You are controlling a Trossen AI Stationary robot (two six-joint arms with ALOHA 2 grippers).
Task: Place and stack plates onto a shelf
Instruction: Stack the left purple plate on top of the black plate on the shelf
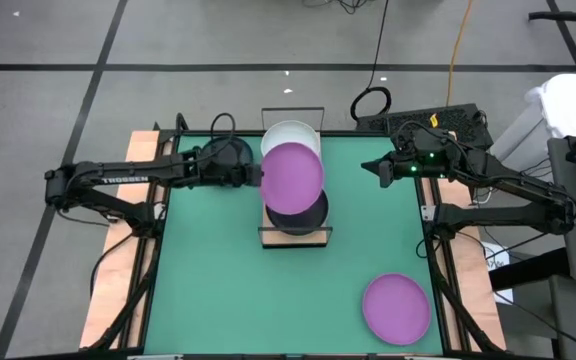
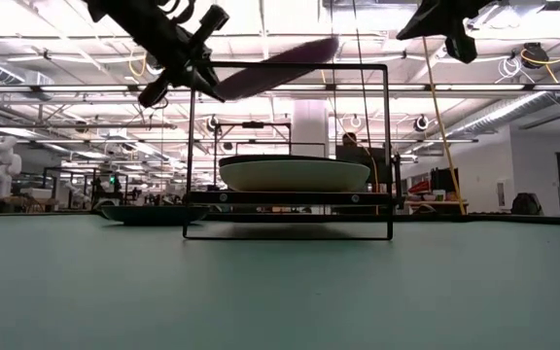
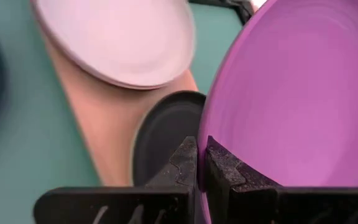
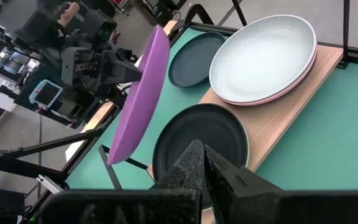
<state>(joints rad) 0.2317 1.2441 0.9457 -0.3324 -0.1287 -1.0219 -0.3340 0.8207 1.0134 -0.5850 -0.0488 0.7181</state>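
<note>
My left gripper [image 1: 260,176] is shut on a purple plate [image 1: 293,175] above the middle of the shelf [image 4: 278,118]. On the wood board, a whitish plate [image 4: 263,53] lies on a pink one at the far end. A dark grey plate [image 4: 197,137] lies at the near end. A second purple plate [image 1: 396,308] rests flat on the table near its right front corner. Another dark grey plate [image 4: 194,59] lies on the table left of the shelf. My right gripper [image 1: 378,170] is shut and hovers right of the shelf, touching nothing. My left gripper pinches the purple plate's rim [image 3: 199,177] between its two fingers, one on the inner face and one on the underside. The fingers come in slanting down from the table's left. The plate [image 2: 275,68] is lifted clear above the shelf and tilted, with its free edge higher.
Black wire frames [image 2: 290,66] stand at both ends of the shelf and rise above the plates. Open green table lies in front of the shelf and to its right. Wooden side rails [image 1: 133,270] run along the table's left and right edges.
</note>
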